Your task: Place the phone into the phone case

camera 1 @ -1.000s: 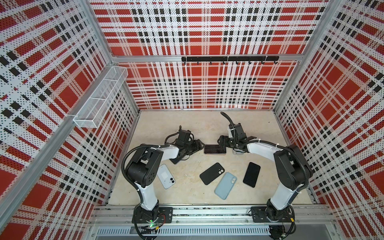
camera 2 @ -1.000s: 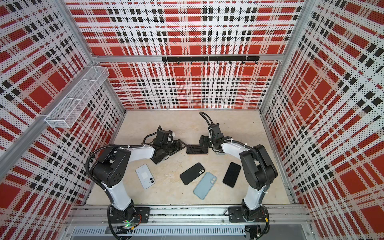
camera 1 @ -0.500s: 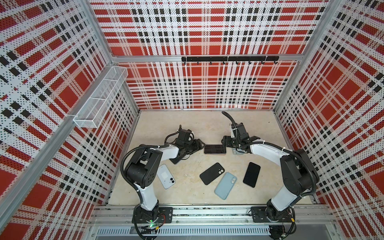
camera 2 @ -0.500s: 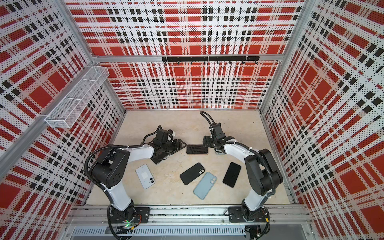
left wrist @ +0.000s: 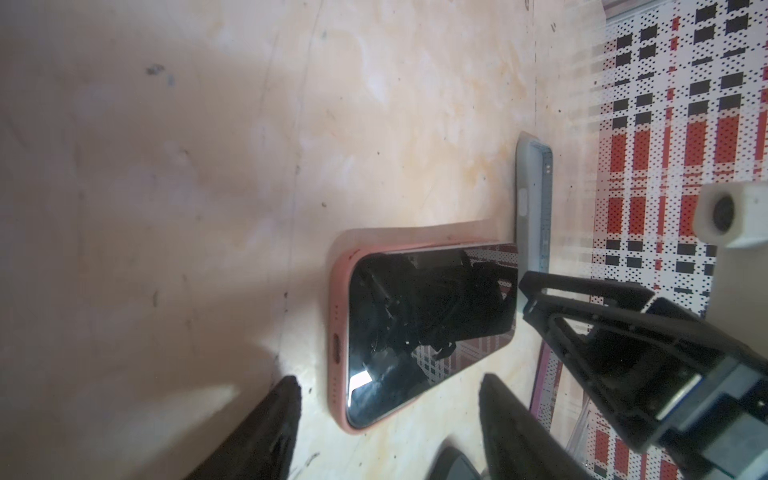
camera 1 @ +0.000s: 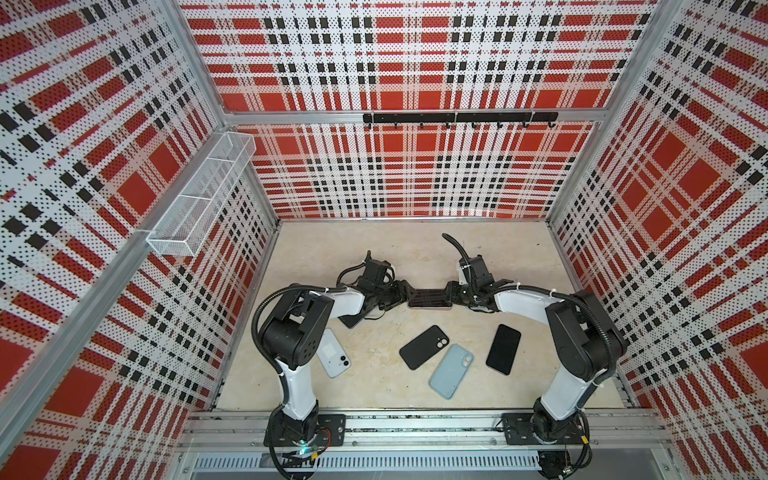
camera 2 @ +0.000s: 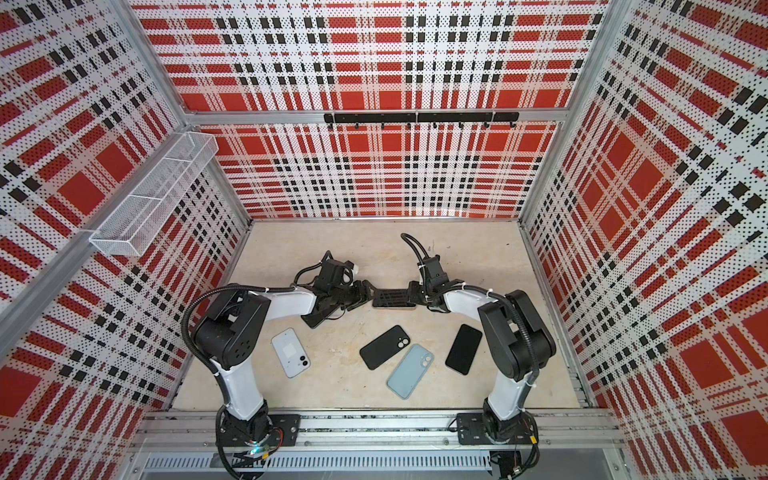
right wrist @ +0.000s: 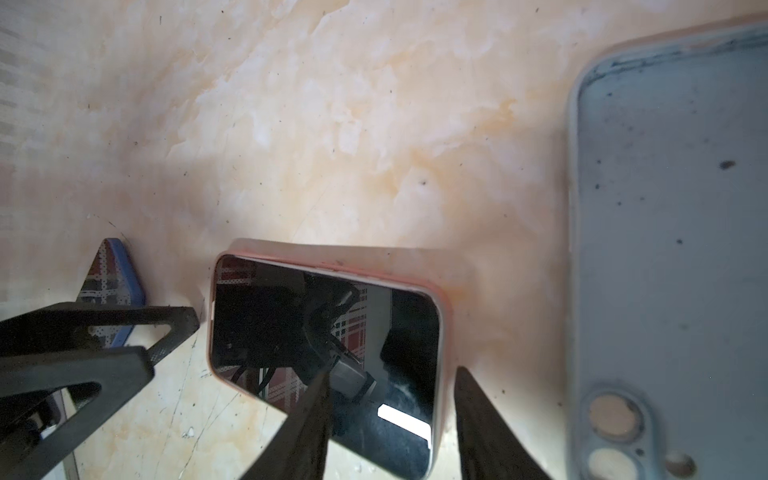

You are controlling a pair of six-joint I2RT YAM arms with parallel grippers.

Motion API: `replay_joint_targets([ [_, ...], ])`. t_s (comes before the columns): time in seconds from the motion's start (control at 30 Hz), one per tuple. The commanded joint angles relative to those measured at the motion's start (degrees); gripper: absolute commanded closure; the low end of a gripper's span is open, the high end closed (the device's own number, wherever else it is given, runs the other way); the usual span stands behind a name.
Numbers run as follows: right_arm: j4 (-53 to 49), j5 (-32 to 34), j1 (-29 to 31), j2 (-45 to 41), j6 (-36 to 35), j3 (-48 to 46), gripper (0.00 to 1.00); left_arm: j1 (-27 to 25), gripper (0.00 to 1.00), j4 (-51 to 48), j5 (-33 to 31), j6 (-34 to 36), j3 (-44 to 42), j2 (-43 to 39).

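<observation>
Within red-plaid perforated walls, your beige marbled bench (camera 1: 415,253) carries the black-screened phone (camera 1: 430,297). It lies screen up in a salmon-pink soft case (left wrist: 337,332). Its long axis runs between both arms, charging port toward the left end effector (left wrist: 390,380), whose fingers stand apart, straddling that end. The phone hasn't shifted. The right end effector (right wrist: 392,368) has moved onto the opposite end, fingers apart; you can't tell if they grip. A black camera-cutout case (camera 1: 424,347), a light-blue case (camera 1: 451,371) and a flat black slab (camera 1: 503,349) lie well clear of the phone.
</observation>
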Motion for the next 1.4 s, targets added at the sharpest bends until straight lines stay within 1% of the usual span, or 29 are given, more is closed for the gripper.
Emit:
replay_joint_targets([
  [0.0, 3.8, -1.3, 0.2, 1.4, 1.2, -1.3, 0.53, -0.4, 0.3, 0.3, 0.0, 0.0, 1.3, 0.9],
  [0.1, 4.8, -1.9, 0.2, 1.7, 1.5, -1.9, 0.56, -0.5, 0.3, 0.6, 0.1, -0.2, 1.3, 1.2],
  [0.17, 5.6, -2.5, 0.3, 1.8, 1.7, -2.3, 0.61, -0.6, 0.3, 0.8, 0.0, -0.3, 1.4, 1.5],
  [0.23, 6.3, -2.9, 0.4, 1.7, 2.0, -2.5, 0.7, -0.8, 0.3, 1.0, 0.0, -0.4, 1.5, 1.7],
  [0.33, 6.7, -3.1, 0.6, 1.9, 2.2, -2.6, 0.8, -0.9, 0.3, 1.3, 0.1, -0.6, 1.7, 2.1],
  [0.5, 7.1, -3.7, 1.2, 2.7, 2.6, -2.7, 0.9, -0.9, 0.3, 1.5, 0.0, -0.7, 1.9, 2.4],
  [0.63, 7.6, -4.2, 1.8, 3.8, 3.2, -2.4, 0.95, -0.9, 0.3, 1.6, 0.1, -0.6, 1.9, 2.5],
  [0.87, 7.9, -4.8, 3.2, 5.4, 3.8, -1.2, 0.98, -0.9, 0.29, 1.8, 0.0, -0.7, 1.5, 2.3],
  [0.93, 7.5, -3.9, 3.1, 4.7, 3.7, -1.4, 0.97, -0.8, 0.29, 1.8, -0.1, -0.6, 1.1, 1.9],
  [1.0, 6.2, -3.1, 2.7, 3.4, 3.5, -1.3, 0.94, -0.5, 0.28, 1.8, -0.5, -0.4, 0.5, 1.3],
  [1.07, 5.1, -3.0, 1.5, 1.5, 3.3, -1.4, 0.85, -0.1, 0.26, 1.8, -1.1, -0.2, -0.1, 0.7],
  [1.17, 5.0, -4.8, -1.0, -1.5, 3.0, -2.3, 0.73, 0.5, 0.24, 1.8, -1.1, -0.1, -0.9, 0.1],
  [1.2, 5.1, -5.9, -1.9, -2.1, 2.8, -2.5, 0.7, 0.7, 0.19, 1.8, -1.0, 0.0, -1.0, 0.0],
  [1.23, 5.1, -7.0, -2.7, -2.5, 2.5, -2.6, 0.66, 0.7, 0.15, 1.7, -1.0, 0.0, -1.0, -0.1],
  [1.37, 5.2, -10.4, -4.4, -2.2, 1.5, -2.7, 0.54, 0.7, 0.14, 1.7, -0.8, 0.3, -0.9, -0.1],
])
